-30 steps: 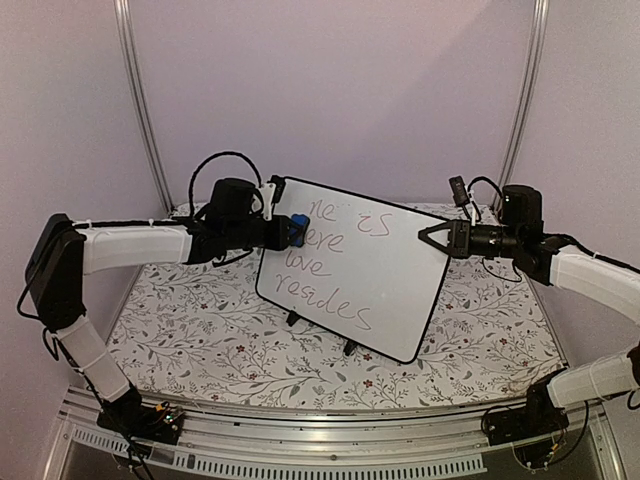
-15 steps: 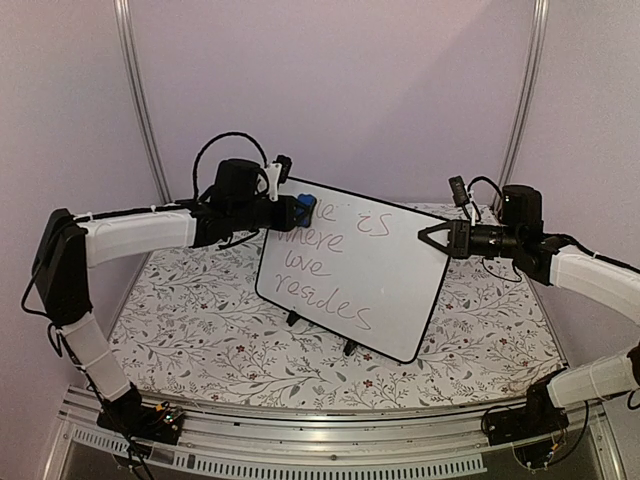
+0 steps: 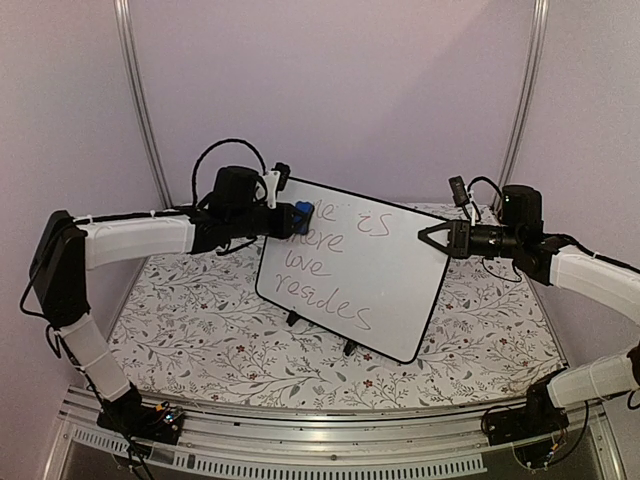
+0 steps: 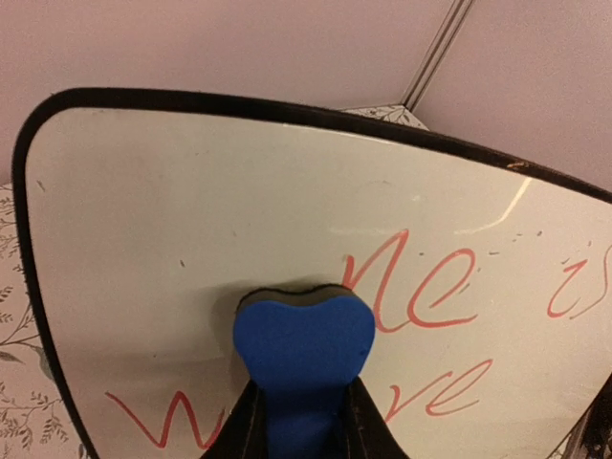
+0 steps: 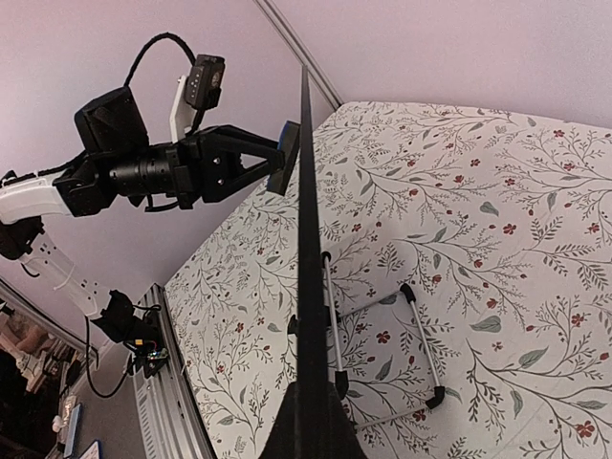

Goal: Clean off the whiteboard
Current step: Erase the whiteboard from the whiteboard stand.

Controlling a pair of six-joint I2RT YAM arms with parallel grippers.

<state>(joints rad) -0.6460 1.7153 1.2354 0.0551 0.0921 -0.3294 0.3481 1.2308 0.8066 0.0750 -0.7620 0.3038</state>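
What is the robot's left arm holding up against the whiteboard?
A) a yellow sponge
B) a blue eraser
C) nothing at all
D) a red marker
B: the left fingers grip a blue eraser, and its end sits against the whiteboard beside the red writing.

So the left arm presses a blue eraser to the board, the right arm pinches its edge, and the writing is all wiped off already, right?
Not wiped off: the top external view shows handwriting across the whiteboard. The rest stands: the left gripper presses the blue eraser to it and the right gripper pinches its edge.
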